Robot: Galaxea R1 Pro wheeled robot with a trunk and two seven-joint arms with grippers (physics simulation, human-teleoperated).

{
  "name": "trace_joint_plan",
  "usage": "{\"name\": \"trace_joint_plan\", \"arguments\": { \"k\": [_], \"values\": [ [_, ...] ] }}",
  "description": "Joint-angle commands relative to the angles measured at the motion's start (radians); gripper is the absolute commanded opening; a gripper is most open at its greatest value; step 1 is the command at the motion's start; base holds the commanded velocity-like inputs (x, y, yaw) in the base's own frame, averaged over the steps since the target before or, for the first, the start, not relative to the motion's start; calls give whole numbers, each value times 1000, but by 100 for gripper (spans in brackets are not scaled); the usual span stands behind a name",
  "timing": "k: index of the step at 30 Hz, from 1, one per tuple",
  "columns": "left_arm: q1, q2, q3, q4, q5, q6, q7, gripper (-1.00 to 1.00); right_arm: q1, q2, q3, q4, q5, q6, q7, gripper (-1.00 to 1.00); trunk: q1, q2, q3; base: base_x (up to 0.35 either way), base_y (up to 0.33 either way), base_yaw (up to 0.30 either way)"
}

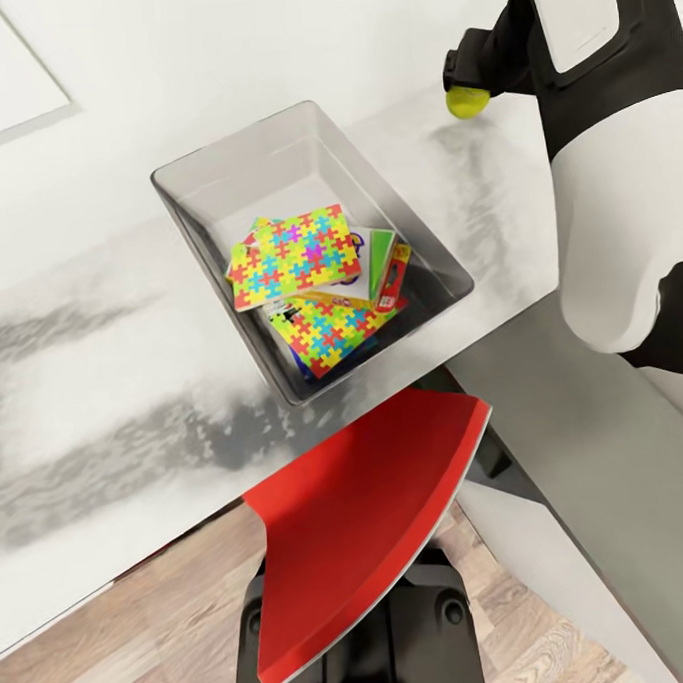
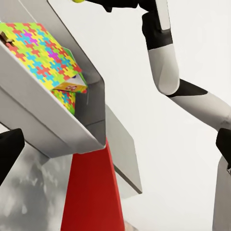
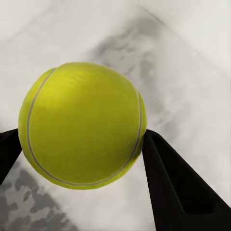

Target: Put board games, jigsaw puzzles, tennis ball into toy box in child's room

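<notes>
Tennis ball [image 3: 82,125]: clamped between the right gripper [image 1: 465,87] fingers, above the table [image 1: 104,394], well apart from the toy box [image 1: 433,267]. Advised: carry over the bin's middle, lower, then release. Jigsaw puzzles [image 1: 292,256] cover the board games [image 1: 388,264] beneath. Left gripper [image 2: 7,154]: open and empty.

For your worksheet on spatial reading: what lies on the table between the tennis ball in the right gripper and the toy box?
In the head view, bare white tabletop separates the tennis ball from the toy box; nothing lies there.
</notes>
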Motion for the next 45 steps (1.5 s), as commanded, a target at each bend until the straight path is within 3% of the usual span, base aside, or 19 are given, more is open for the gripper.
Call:
{"name": "trace_joint_plan", "arguments": {
  "k": [1, 12, 28, 45],
  "values": [
    [0, 1, -1, 0, 0, 11, -4, 100, -2, 3, 2, 1, -13, 1, -13, -100, 1, -1, 1, 0, 0, 0],
    [0, 1, -1, 0, -1, 11, -4, 100, -20, 37, -5, 8, -15, 1, -13, -100, 1, -1, 19, 0, 0, 0],
    [0, 2, -1, 1, -2, 11, -4, 100, -39, 58, -10, 13, -25, 0, -13, -100, 1, -1, 45, -37, 0, 5],
    [0, 2, 0, 2, -2, 11, -4, 100, -23, 60, -12, 9, -24, -6, -10, -100, 1, -1, 69, -35, 0, 97]
  ]
}}
